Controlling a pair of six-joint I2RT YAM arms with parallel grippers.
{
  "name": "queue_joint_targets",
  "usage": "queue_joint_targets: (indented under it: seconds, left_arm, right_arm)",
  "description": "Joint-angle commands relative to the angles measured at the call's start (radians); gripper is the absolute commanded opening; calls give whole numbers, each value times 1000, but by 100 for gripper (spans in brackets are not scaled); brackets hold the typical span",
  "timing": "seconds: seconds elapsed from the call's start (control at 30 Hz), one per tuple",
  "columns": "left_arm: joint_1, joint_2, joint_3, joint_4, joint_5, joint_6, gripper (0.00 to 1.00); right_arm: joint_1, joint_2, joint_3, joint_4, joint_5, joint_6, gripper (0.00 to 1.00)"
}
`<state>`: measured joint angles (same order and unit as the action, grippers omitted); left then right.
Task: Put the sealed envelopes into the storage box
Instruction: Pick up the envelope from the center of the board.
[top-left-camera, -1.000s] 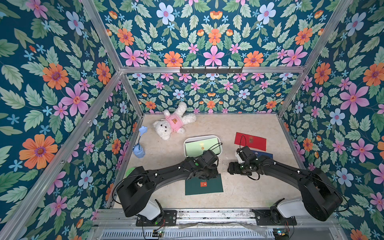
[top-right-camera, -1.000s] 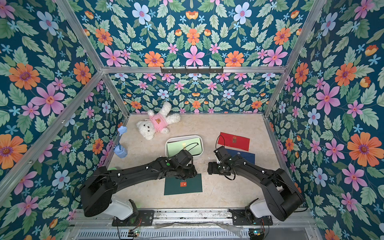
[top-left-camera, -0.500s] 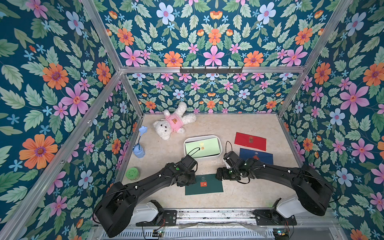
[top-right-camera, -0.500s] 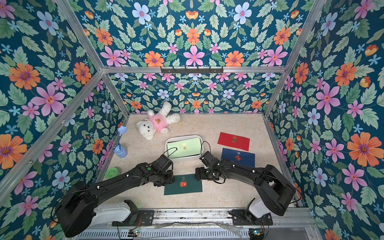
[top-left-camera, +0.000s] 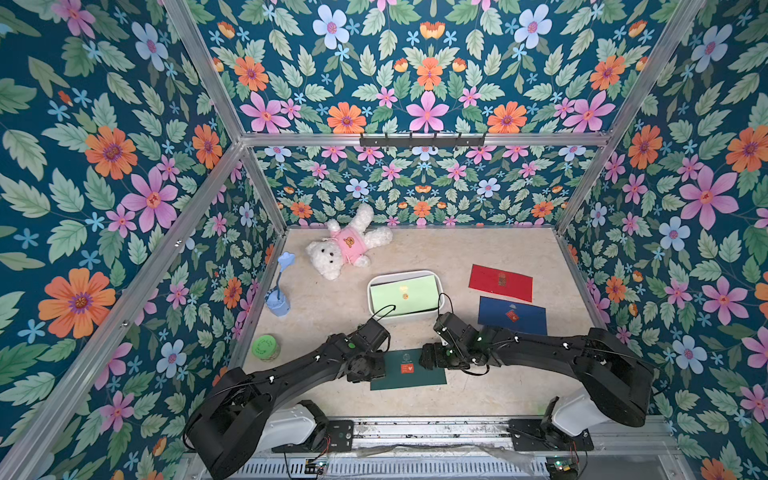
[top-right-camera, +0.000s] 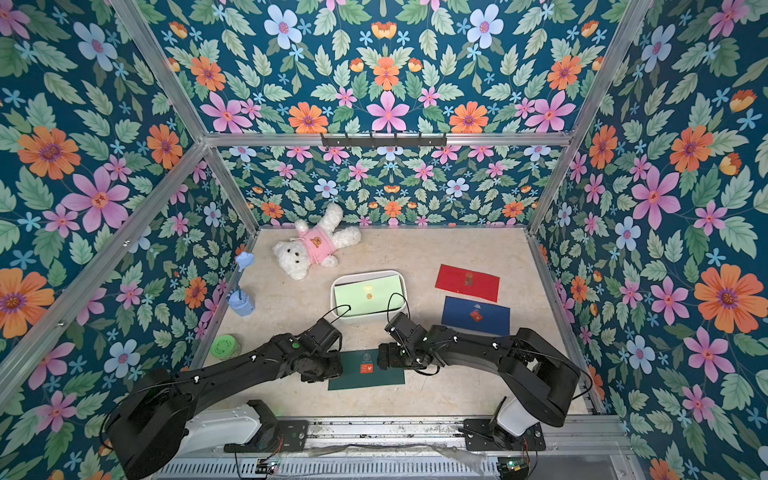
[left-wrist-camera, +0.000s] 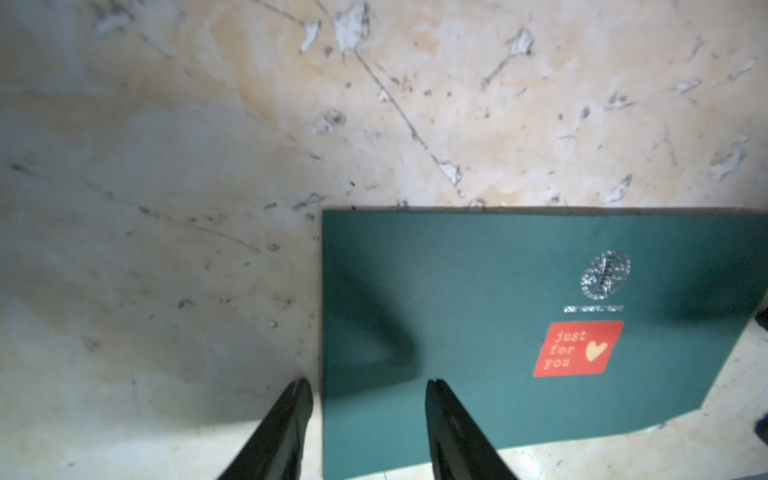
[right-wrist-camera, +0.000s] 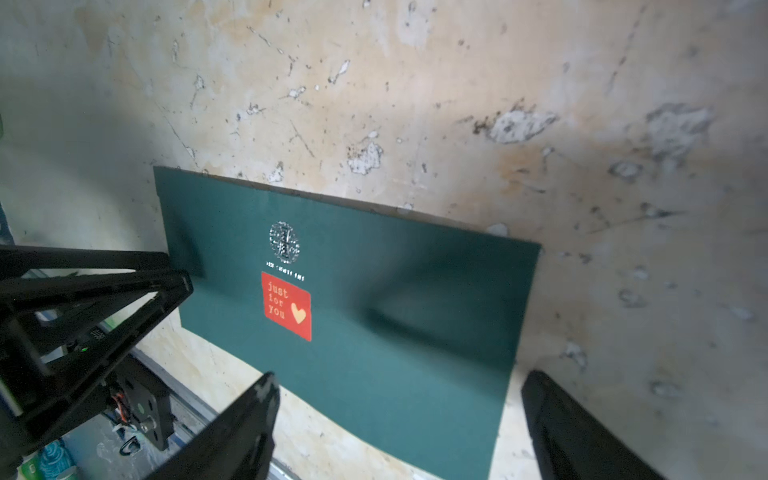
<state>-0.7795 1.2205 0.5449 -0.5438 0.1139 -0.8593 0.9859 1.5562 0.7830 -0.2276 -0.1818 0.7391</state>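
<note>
A dark green envelope (top-left-camera: 409, 370) (top-right-camera: 365, 371) with a red sticker lies flat near the table's front. My left gripper (top-left-camera: 376, 370) (left-wrist-camera: 368, 386) is open at its left end; one finger is over the paper, one over the table. My right gripper (top-left-camera: 428, 357) (right-wrist-camera: 401, 380) stands wide open above its right end (right-wrist-camera: 415, 332), holding nothing. The white storage box (top-left-camera: 370, 297) (top-right-camera: 333, 297) behind them holds a light green envelope (top-left-camera: 405, 295). A red envelope (top-left-camera: 500, 282) and a navy envelope (top-left-camera: 512, 316) lie flat to the right.
A white teddy bear (top-left-camera: 345, 249) lies at the back left. A small blue cup with a flower (top-left-camera: 277, 303) and a green round lid (top-left-camera: 265, 347) stand along the left wall. Flowered walls enclose the table on three sides.
Both arms have drawn back from beside the storage box toward the table's front. Their grippers now sit at either end of the dark green envelope. The right gripper opened slightly wider.
</note>
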Motion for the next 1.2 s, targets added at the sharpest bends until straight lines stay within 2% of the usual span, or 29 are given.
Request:
queue_joint_targets:
  seconds: [0.0,0.23,0.57,0.63,0.77,0.93,1.17]
  left_arm:
    - [2,4,-22,5,6,8,52]
    - [-2,31,-62,110,83,-21,52]
    - [-12,48,-37,164,131,-34,51]
    - [-15,47,-29,175,142,-40,51]
    - [-9,38,0,142,122,-15,51]
    - [44,33,65,70,103,143,51]
    - [100,66,182,114,238,502,50]
  right_arm:
    - [16,18,-1,-35,-10,45,94]
    - [41,48,12,-13,-3,78,95]
    - [84,138,54,-11,18,94,95]
    - [92,156,58,-25,31,91,92]
    - [96,163,44,-76,80,65,79]
    - [88,139,22,-137,126,16,76]
    - [76,117,5,-144,144,-38,77]
